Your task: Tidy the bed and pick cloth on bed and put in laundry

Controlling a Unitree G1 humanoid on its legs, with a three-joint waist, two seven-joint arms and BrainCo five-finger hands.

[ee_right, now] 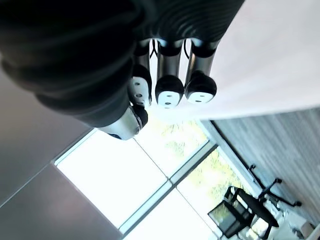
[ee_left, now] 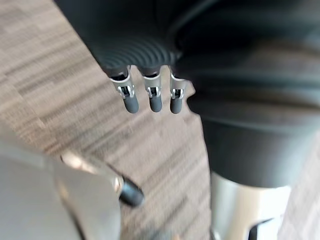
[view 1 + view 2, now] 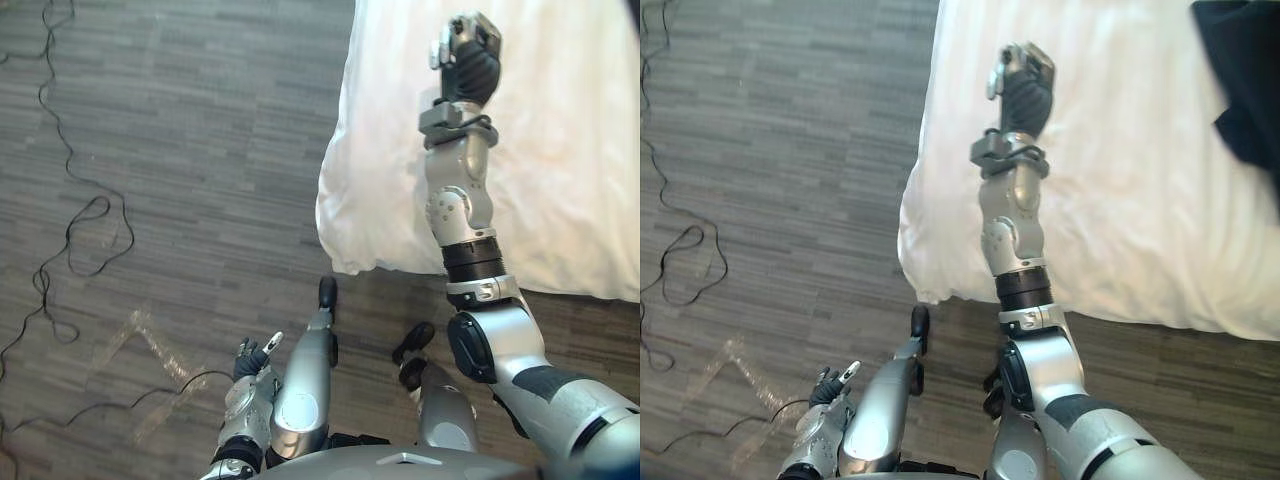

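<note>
Right arm stretched straight out over the bed (image 3: pixel 1120 210). Right hand (image 3: pixel 1020 75) is raised above the sheet, fingers curled in on themselves, gripping nothing. Left hand (image 3: pixel 250 360) hangs low at 7 o'clock over the floor (image 3: pixel 180 150), fingers (image 2: pixel 155 102) straight and apart.

Sheet: white, smooth, softly rumpled at the corner. Dark cloth (image 3: pixel 1250 80), limp and irregular, lies on the bed at 3 o'clock of the right hand, well apart. Floor: grey streaked planks.

The cloth (image 3: pixel 1250 90) lies on the bed (image 3: pixel 1120 200) toward its right, with floor (image 3: pixel 770 150) to the bed's left.
</note>
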